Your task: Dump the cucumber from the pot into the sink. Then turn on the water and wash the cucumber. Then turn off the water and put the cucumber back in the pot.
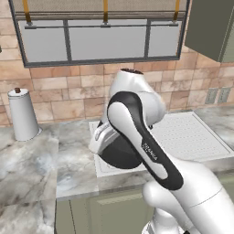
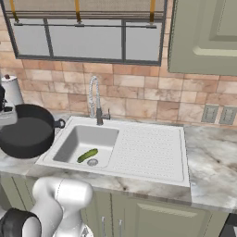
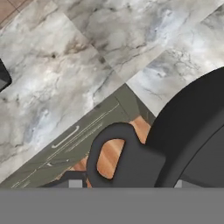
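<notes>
Small bright-green cucumber (image 2: 87, 155) lying in white rectangular sink (image 2: 152, 152) basin by the drain, wide black round pot (image 2: 25, 132) lifted, tilted at nine o'clock above marble desk (image 2: 210, 157), hand (image 3: 124, 183) clamped on its loop handle (image 3: 111, 153)

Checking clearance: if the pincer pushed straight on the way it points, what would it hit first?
Probably the pot handle it is shut on; beyond that, likely the counter edge, though depth is unclear.

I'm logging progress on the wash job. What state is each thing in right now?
Cucumber: lying in the basin beside the drain, out of the pot.
Pot: empty, tipped on its side, held off the counter.
Gripper: shut on the pot's handle.
Faucet: no water running.
Sink: holds the cucumber; drainboard bare.
</notes>
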You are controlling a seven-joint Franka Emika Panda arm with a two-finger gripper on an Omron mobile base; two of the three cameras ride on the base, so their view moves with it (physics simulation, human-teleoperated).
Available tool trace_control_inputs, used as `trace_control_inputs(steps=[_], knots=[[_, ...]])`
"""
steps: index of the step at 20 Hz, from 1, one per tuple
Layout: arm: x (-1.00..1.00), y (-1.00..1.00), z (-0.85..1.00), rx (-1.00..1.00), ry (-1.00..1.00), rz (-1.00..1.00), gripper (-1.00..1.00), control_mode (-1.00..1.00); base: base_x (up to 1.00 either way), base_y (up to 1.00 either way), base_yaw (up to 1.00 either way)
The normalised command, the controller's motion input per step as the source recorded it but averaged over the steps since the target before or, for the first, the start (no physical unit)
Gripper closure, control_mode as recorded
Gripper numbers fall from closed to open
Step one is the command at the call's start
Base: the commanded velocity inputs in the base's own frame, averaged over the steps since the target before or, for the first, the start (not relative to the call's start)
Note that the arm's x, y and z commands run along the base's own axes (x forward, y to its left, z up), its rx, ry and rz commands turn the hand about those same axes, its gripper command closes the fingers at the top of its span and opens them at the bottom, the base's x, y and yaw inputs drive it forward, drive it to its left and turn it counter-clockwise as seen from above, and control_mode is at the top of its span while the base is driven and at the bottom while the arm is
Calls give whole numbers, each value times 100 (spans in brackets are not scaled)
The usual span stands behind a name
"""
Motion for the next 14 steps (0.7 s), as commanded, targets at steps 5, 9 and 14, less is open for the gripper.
trace_control_inputs(steps=[5, 9, 14], knots=[[42, 47, -39, -12, 0, 10, 100, -100, 0, 0, 0], [38, 40, -39, -14, 0, 9, 100, -100, 0, 0, 0], [25, 31, -29, -6, 1, 10, 100, -100, 0, 0, 0]])
